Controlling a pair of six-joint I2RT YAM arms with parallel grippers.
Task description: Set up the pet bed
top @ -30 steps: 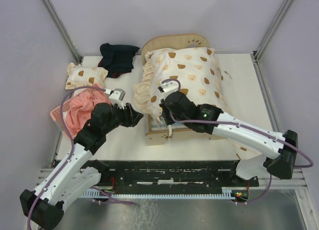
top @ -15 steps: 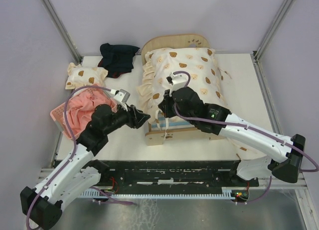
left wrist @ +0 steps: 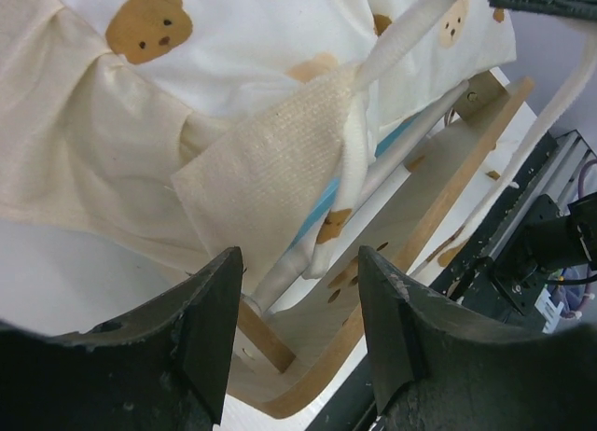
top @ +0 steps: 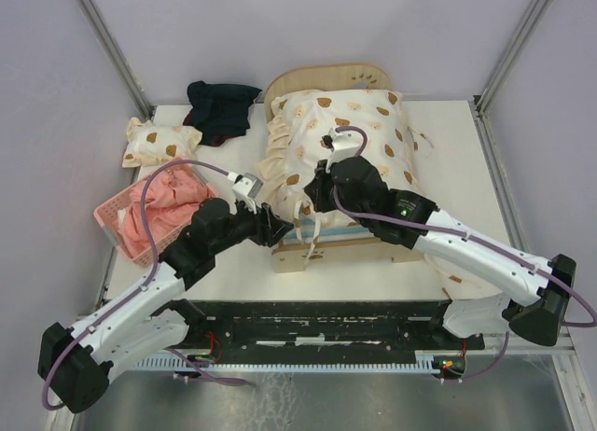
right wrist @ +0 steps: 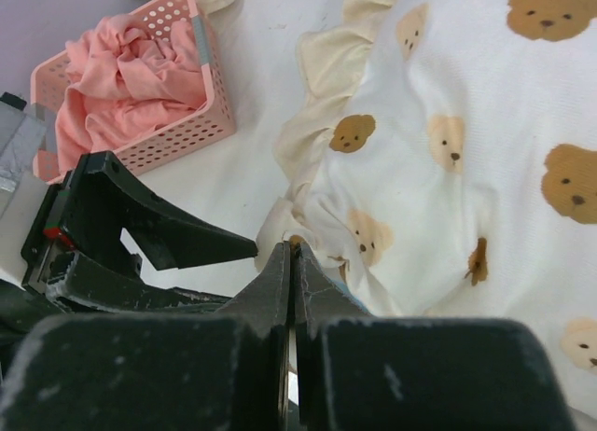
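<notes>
Grippers first: the right gripper (right wrist: 291, 256) is pressed fully closed, and the left wrist view shows it pinching a white tie (left wrist: 401, 39) that runs up from the corner of the quilt (top: 359, 132); the left gripper (left wrist: 297, 282) stands about half open and holds nothing, its jaws set either side of that same quilt corner, just short of it.

Under the corner a strip of blue mattress (left wrist: 312, 212) shows, and below that the wooden footboard (left wrist: 410, 226); the quilt sits bunched and off-square, spilling over the left side of the frame.

The pet bed (top: 326, 78) lies in the middle of the table (top: 233, 277), headboard at the far edge, footboard towards the arms. To its left sit a pink basket (top: 110, 216) of pink cloth, a small pillow (top: 160, 142) and a dark cloth (top: 222, 109), all apart from the bed.

The step in hand looks like squaring the quilt's near-left corner. To do it well, the right arm should hold the tie taut but not lift the light frame; the left should close on cloth alone, not on wood or mattress; then both should draw towards the footboard evenly, so the frill hangs straight.
</notes>
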